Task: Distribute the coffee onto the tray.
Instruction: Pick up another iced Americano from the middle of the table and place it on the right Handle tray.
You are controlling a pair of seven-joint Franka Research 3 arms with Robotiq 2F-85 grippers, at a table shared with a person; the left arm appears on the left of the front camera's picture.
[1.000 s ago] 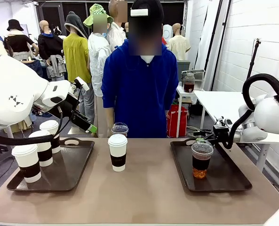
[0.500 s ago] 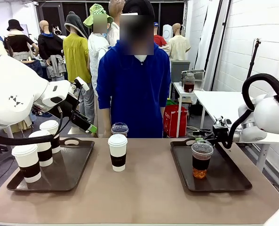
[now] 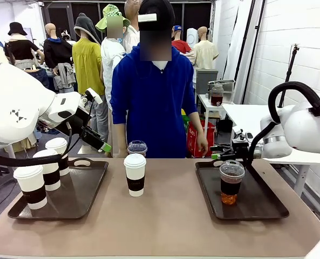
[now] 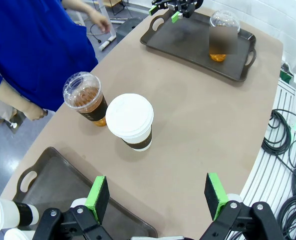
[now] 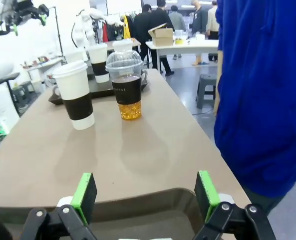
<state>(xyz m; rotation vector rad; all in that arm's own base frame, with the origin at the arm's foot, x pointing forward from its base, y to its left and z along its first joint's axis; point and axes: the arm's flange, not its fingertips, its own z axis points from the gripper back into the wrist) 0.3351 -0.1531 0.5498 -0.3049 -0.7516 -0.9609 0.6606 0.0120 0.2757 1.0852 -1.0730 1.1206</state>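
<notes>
A white brick wall [image 3: 297, 38] closes the room on the right, and a white side table [image 3: 254, 116] stands in front of it. The table [image 3: 170, 221] has a plain, matte grey-brown top with rounded corners. In the left wrist view, black cables [image 4: 287, 145] lie on the floor beside its edge. A person [image 3: 154, 102] in a blue top stands at the far side, one hand [image 3: 202, 144] hanging near the far edge.

Two dark trays with cut-out handles lie flat on the table, well apart. The left tray [image 3: 81, 197] carries three white cups [image 3: 48, 168] with brown sleeves, set in a diagonal row along its left side. The right tray [image 3: 265, 202] carries one clear cup [image 3: 231, 182] of amber liquid, upright near its middle. Between the trays a fourth white cup [image 3: 135, 174] stands on the bare table, and a second clear cup [image 3: 137, 148] stands just beside it, on the person's side. Both are upright.

The left gripper [image 4: 156, 192] hangs above the inner end of the left tray. Its fingers are spread wide and hold nothing. The right gripper [image 5: 146, 192] hovers over the far left corner of the right tray. Its fingers are also wide apart and empty, and it points toward the two cups in the middle.
</notes>
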